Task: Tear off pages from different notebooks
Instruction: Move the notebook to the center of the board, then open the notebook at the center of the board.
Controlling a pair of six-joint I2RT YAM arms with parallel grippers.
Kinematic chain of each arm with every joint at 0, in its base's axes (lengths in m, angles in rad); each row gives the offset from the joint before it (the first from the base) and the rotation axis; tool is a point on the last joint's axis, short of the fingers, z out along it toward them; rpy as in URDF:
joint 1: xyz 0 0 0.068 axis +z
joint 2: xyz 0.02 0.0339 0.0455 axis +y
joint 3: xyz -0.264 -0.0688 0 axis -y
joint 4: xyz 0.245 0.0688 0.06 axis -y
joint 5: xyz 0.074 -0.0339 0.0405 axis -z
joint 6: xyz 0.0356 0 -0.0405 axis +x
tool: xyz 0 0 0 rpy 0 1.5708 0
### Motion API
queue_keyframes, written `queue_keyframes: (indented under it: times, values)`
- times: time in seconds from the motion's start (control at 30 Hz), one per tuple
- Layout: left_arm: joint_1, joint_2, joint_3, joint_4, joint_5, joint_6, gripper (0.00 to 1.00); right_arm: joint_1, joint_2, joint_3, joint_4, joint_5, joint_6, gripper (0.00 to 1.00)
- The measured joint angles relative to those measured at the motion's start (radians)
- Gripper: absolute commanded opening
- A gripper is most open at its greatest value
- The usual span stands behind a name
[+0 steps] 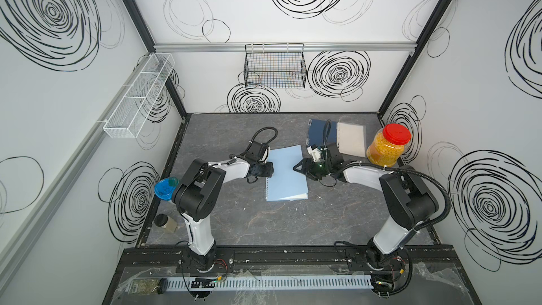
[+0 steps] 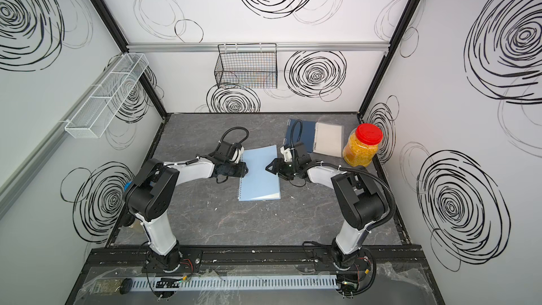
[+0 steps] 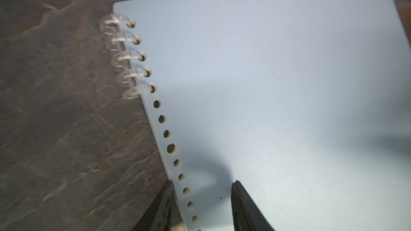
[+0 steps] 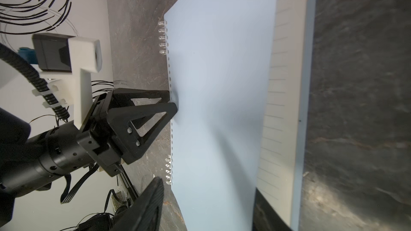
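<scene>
Your parted left end effector [image 1: 271,170] presses the light blue notebook [image 1: 289,181] at its ring edge, likely steadying it for the released right end effector [image 1: 296,168].

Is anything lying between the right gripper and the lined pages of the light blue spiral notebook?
Yes. The light blue cover lies over the cream lined pages; only a strip along the free edge shows. The right gripper hangs at that edge, jaws open.

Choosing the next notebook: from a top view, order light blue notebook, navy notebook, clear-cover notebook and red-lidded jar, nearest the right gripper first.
1. light blue notebook, under the right gripper
2. navy notebook, just behind
3. clear-cover notebook, back right
4. red-lidded jar, far right
</scene>
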Motion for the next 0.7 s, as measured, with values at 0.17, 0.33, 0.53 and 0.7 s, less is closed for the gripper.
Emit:
queue_keyframes:
  times: [0.17,0.33,0.53,0.7]
  values:
    - [-0.020,0.002,-0.001,0.014,0.063,-0.024,0.45,-0.003,-0.025,0.000,-0.002,-0.009,-0.011,0.61]
    - [-0.025,-0.002,0.000,0.027,0.078,-0.037,0.44,0.000,-0.103,0.000,-0.005,-0.012,-0.018,0.64]
    - [0.043,-0.090,0.000,0.025,0.048,-0.050,0.45,0.044,-0.156,0.021,0.001,-0.008,-0.023,0.67]
    - [0.136,-0.178,0.002,0.031,0.026,-0.053,0.44,0.102,-0.156,0.057,0.026,-0.006,-0.023,0.67]
